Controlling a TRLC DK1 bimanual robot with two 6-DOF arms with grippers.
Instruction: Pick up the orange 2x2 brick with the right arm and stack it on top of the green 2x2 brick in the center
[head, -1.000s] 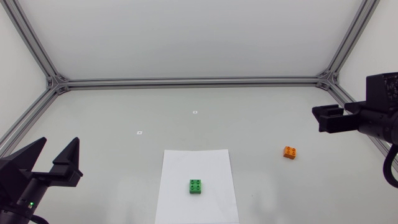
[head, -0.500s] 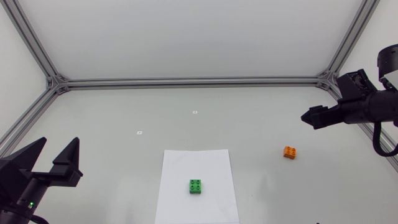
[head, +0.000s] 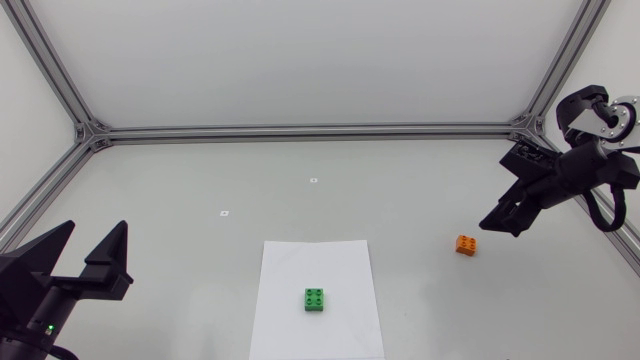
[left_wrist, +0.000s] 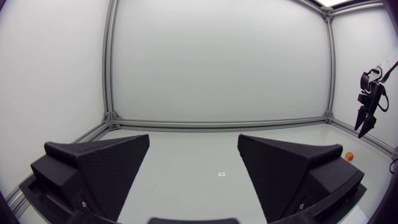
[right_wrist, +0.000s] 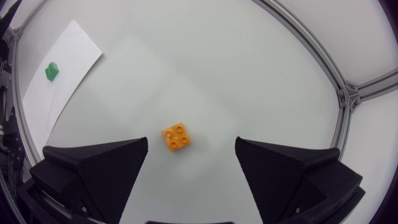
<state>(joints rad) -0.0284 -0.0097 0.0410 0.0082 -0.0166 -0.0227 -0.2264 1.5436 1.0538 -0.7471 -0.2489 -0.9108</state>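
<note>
The orange 2x2 brick (head: 466, 244) lies on the table at the right, studs up. In the right wrist view this orange brick (right_wrist: 175, 137) shows below, just ahead of the gap between the fingers. My right gripper (head: 500, 222) hangs tilted downward above and slightly right of it, open with nothing held. The green 2x2 brick (head: 315, 299) rests on a white sheet of paper (head: 316, 258) in the centre front; the green brick (right_wrist: 51, 70) also appears far off beyond the right gripper's finger. My left gripper (head: 80, 255) stands open at the front left, empty.
An aluminium frame rail (head: 300, 131) borders the table at the back and along both sides. Two small white markers (head: 313, 180) lie on the tabletop behind the paper. The right arm (left_wrist: 367, 112) shows small and distant in the left wrist view.
My right arm has swung its gripper downward and lowered it toward the orange brick. The left arm and both bricks have stayed in place.
</note>
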